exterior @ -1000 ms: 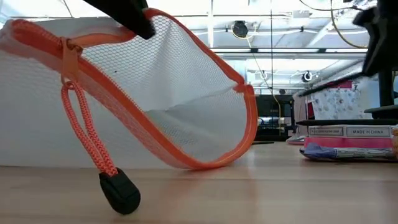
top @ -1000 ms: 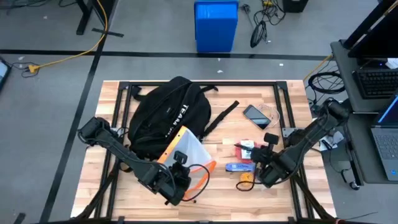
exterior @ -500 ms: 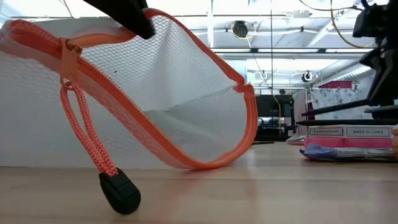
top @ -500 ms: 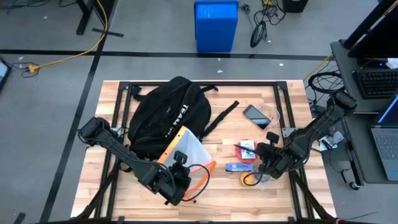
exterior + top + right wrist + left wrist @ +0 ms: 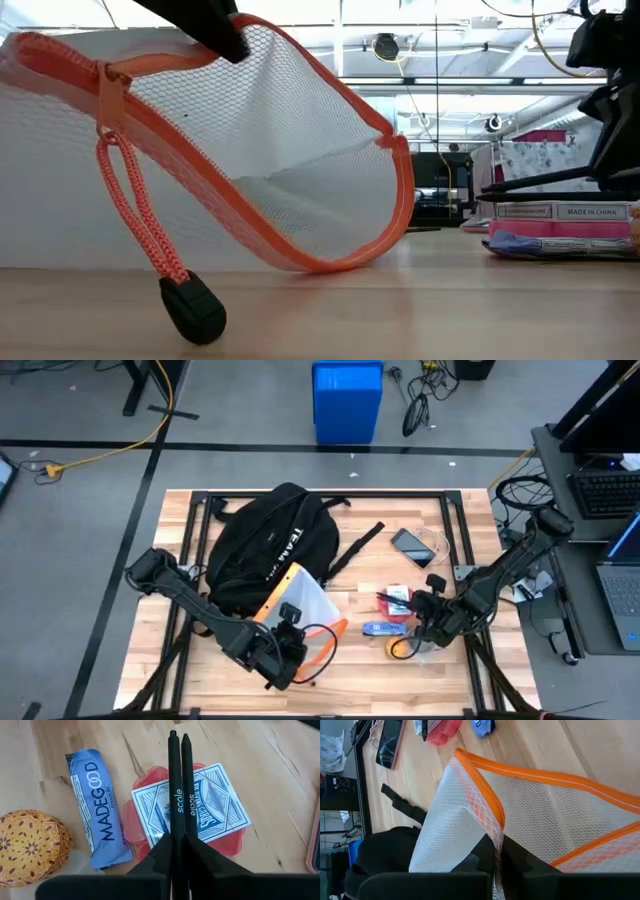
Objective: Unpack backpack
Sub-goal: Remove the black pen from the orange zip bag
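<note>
The black backpack lies on the table's far left part, its strap trailing to the right. A white mesh pouch with orange trim leans from the backpack toward the near edge. My left gripper is shut on the pouch. The pouch's orange zip cord hangs down, and its black tab rests on the table. My right gripper is shut on two black pens and hovers over a deck of cards on a red thing. My left gripper pinches the pouch's mesh wall just behind the orange-trimmed edge between its two fingers, which come slanting from the near side. The pouch is raised at that edge; its rounded lower edge sits on the table.
Right of centre lie a blue snack bar, an orange patterned round thing, the card deck and a phone with a thin cable. A blue bin stands on the floor beyond the far edge.
My right gripper has come down lower with the pens over the card deck, staying shut. The pouch has kept still.
</note>
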Robot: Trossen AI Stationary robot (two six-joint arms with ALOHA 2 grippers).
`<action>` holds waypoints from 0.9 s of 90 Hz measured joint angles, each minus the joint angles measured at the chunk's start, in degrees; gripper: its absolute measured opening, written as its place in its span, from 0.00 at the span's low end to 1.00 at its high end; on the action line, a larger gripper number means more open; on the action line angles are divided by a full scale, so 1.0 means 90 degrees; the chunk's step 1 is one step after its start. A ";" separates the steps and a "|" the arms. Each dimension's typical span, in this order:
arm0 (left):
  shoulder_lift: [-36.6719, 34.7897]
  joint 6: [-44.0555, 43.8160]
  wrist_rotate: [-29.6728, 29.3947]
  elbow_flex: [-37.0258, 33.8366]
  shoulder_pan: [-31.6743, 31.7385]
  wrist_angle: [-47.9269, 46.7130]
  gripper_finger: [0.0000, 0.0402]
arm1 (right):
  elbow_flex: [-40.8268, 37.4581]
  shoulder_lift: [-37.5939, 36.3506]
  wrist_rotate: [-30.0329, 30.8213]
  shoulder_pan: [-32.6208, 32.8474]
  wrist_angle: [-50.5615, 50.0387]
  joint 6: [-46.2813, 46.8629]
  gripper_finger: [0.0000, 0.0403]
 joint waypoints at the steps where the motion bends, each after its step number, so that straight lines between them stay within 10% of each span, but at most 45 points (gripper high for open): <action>1: 0.0000 0.0000 0.0000 0.0000 0.0000 -0.0001 0.00 | 0.0000 0.0000 0.0000 -0.0004 -0.0001 0.0000 0.05; 81: 0.0000 0.0002 -0.0001 0.0000 0.0000 0.0000 0.00 | 0.0002 0.0393 -0.0248 -0.0004 -0.0336 0.0194 0.06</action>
